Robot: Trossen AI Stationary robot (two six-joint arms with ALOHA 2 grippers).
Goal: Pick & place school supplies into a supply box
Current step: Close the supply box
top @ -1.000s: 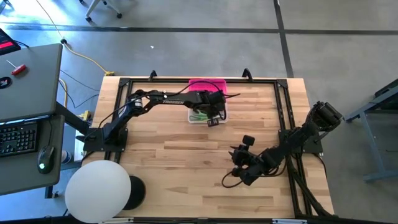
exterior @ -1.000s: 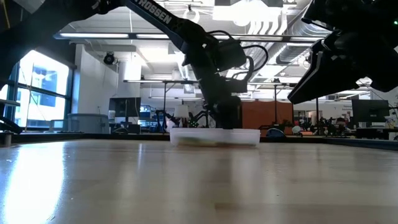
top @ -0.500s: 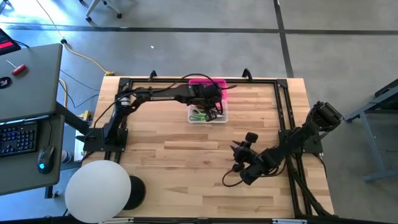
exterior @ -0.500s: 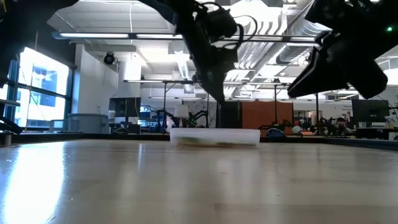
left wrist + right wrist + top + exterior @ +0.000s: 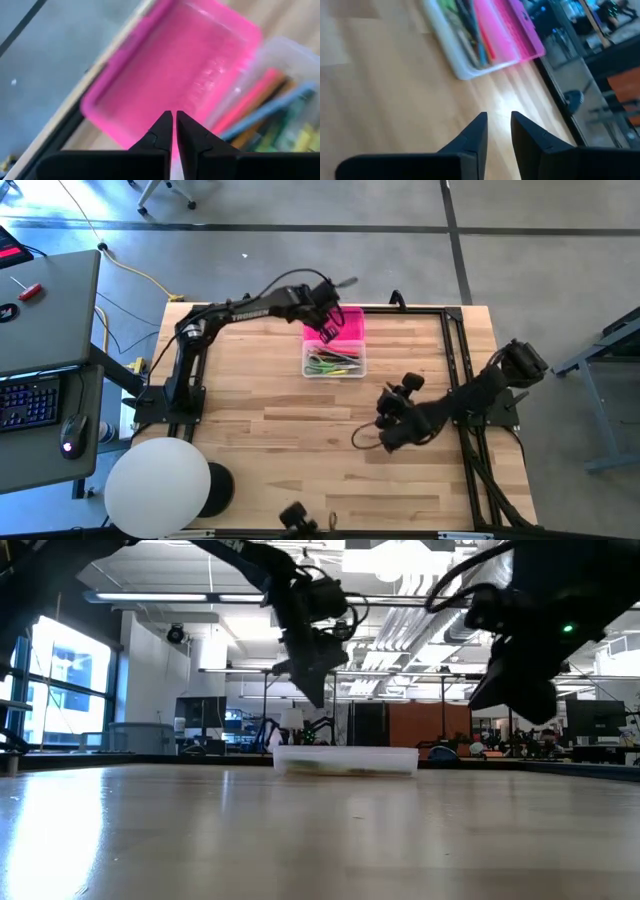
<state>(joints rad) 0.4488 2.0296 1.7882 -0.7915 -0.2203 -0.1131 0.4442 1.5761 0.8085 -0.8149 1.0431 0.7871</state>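
The supply box stands at the table's far middle. Its clear base point(image 5: 335, 363) rests flat on the wood and holds the school supplies point(image 5: 334, 362), pens and pencils in green, orange, pink and blue-grey point(image 5: 260, 112). The pink lid point(image 5: 347, 323) lies open behind the base, toward the far edge. My left gripper point(image 5: 326, 332) hangs above the lid's left part point(image 5: 175, 70), pointing steeply down, shut and empty point(image 5: 174, 122). My right gripper point(image 5: 383, 412) hovers over bare wood right of the table's middle, open and empty point(image 5: 498, 125), pointing toward the box point(image 5: 465, 40).
A black frame point(image 5: 455, 360) runs along the table's left, far and right sides. A white round thing point(image 5: 158, 485) sits at the near left corner, and a small dark object point(image 5: 295, 518) at the near edge. Bare wood point(image 5: 280, 440) spreads before the box.
My left gripper has risen out of the clear base, gone toward the far edge and a little left, and rolled; it now hangs over the pink lid. My right gripper has tipped and turned toward the box, shifting slightly toward the far edge. The box has stayed put.
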